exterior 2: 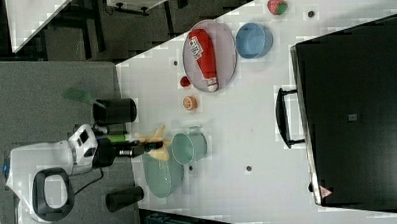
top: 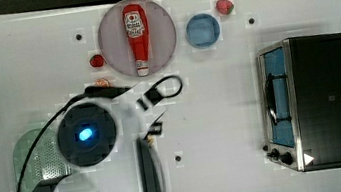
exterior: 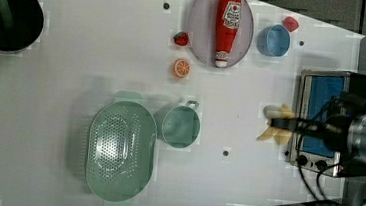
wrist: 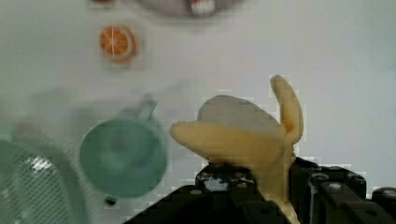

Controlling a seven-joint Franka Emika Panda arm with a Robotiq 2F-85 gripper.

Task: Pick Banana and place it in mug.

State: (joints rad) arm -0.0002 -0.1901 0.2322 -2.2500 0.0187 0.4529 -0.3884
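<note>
My gripper (wrist: 268, 186) is shut on the banana (wrist: 243, 135), a pale yellow toy with curved lobes that stick out past the black fingers. The banana (exterior: 275, 127) hangs above the table, clear of the surface. The mug (exterior: 181, 126) is a small teal-green cup with a little handle, standing upright and empty beside the oval dish. In the wrist view the mug (wrist: 122, 156) lies off to one side of the banana, not under it. In the right view the banana (exterior 2: 157, 141) shows just to the left of the mug (exterior 2: 188, 147), with the gripper (exterior 2: 146, 148) behind it.
A pale-green perforated oval dish (exterior: 120, 150) sits just beside the mug. An orange slice (exterior: 181, 68), a strawberry (exterior: 180, 38), a plate (exterior: 198, 19) with a ketchup bottle (exterior: 227, 26) and a blue cup (exterior: 274, 39) lie beyond. A toaster oven (top: 325, 99) stands at the top view's right.
</note>
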